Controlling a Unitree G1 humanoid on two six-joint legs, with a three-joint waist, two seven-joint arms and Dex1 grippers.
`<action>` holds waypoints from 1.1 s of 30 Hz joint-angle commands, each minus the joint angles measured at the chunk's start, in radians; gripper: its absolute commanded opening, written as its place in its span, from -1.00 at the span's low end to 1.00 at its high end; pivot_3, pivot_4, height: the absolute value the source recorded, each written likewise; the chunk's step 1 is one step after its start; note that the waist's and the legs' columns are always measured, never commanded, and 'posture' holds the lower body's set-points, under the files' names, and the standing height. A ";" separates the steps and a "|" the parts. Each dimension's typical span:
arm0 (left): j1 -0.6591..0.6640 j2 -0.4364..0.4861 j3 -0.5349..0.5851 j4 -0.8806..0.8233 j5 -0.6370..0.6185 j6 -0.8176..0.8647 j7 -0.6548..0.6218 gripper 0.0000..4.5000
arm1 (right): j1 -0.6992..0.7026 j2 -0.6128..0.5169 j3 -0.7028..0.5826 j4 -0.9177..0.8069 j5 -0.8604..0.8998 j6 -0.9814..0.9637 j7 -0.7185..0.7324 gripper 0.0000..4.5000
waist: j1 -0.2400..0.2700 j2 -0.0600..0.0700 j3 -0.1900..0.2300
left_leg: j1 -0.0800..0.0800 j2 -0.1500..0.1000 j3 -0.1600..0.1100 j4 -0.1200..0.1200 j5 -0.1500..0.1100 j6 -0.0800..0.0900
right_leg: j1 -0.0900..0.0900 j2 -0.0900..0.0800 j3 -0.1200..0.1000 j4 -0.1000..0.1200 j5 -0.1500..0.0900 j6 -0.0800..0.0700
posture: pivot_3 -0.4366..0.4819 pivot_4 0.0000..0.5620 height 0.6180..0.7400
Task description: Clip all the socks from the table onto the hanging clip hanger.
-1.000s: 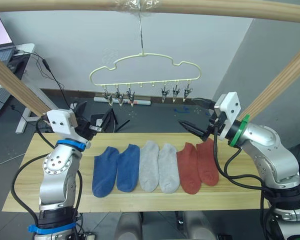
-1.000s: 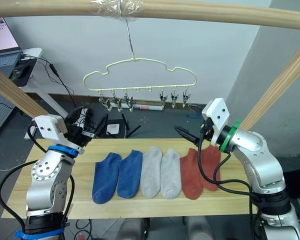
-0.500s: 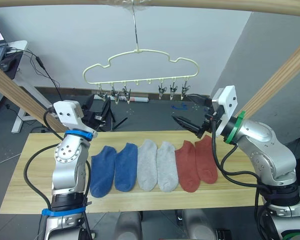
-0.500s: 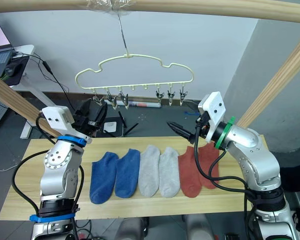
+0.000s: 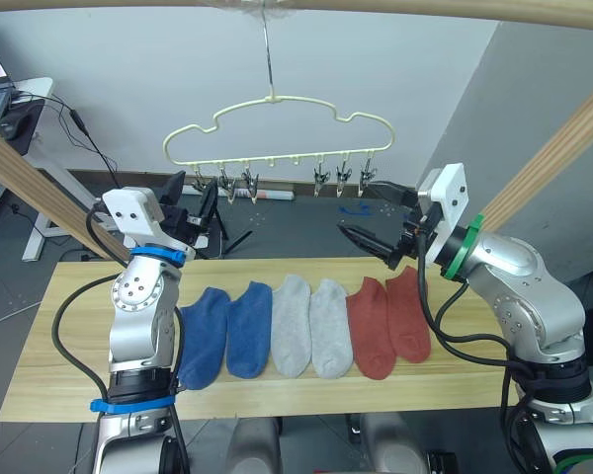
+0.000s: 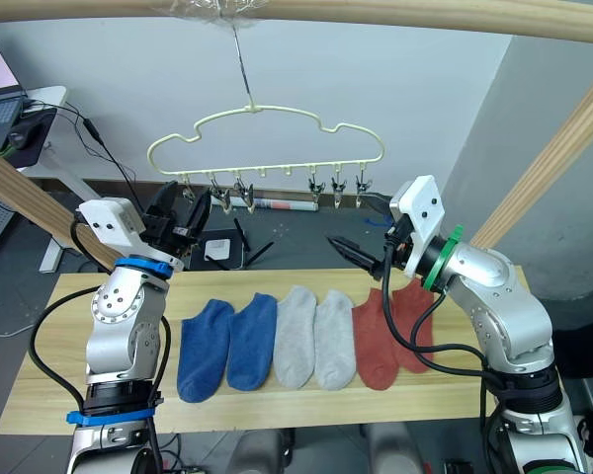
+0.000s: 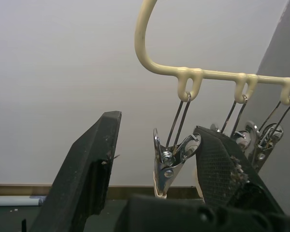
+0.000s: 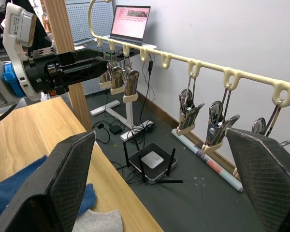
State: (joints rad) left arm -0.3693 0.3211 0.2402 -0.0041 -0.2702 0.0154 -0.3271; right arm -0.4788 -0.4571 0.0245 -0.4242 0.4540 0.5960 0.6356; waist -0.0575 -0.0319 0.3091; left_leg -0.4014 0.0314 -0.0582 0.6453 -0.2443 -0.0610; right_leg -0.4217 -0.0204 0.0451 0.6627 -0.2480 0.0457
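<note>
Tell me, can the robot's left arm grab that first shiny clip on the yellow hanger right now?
Probably yes. The left gripper is open, and the end clip of the clip hanger hangs right between its fingers with nothing blocking it.

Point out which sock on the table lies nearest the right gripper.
The outer dark red sock, last in the row on the robot's right. Its cuff lies just under the open right gripper; the blue pair and grey pair lie further left.

Matt knit socks [image 5: 292, 326] lie on pale wood table [image 5: 59, 346]; clips [image 7: 171, 162] shiny metal.
</note>
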 commanded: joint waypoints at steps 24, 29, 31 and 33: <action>-0.006 0.055 0.019 -0.071 -0.009 0.025 -0.008 -0.99 | 0.405 -0.034 0.004 0.087 -0.264 -0.143 -0.185 1.00 | -0.001 0.000 0.003 | 0.000 0.000 0.001 -0.001 0.000 -0.001 | -0.001 0.000 0.001 -0.002 -0.001 0.002 | -0.19 0.21 0.69; -0.008 0.063 0.023 -0.081 -0.017 0.055 -0.008 -0.99 | 0.387 0.047 0.025 0.273 -0.309 -0.127 -0.252 1.00 | -0.002 0.001 0.009 | 0.000 0.001 0.001 -0.001 0.000 -0.001 | -0.001 0.001 0.002 -0.001 -0.001 0.002 | -0.18 0.20 0.69; -0.007 0.068 0.023 -0.082 -0.021 0.063 -0.015 -0.99 | 0.356 0.089 0.013 0.346 -0.325 -0.140 -0.295 1.00 | -0.002 0.001 0.012 | 0.000 0.001 0.002 -0.001 0.000 -0.001 | -0.001 0.001 0.002 -0.001 -0.001 0.002 | -0.18 0.20 0.69; -0.005 0.069 0.023 -0.086 -0.024 0.068 -0.017 -0.99 | 0.329 0.117 0.003 0.423 -0.345 -0.167 -0.326 1.00 | -0.002 0.001 0.015 | 0.000 0.001 0.002 -0.001 0.000 -0.001 | -0.001 0.000 0.002 -0.001 -0.001 0.002 | -0.18 0.20 0.69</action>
State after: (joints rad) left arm -0.3804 0.3742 0.2435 -0.0527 -0.2825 0.0809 -0.3421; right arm -0.1384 -0.3442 0.0523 -0.0253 0.1285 0.4697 0.3394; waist -0.0598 -0.0311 0.3237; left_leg -0.4012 0.0318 -0.0559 0.6442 -0.2443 -0.0617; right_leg -0.4227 -0.0201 0.0477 0.6613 -0.2493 0.0482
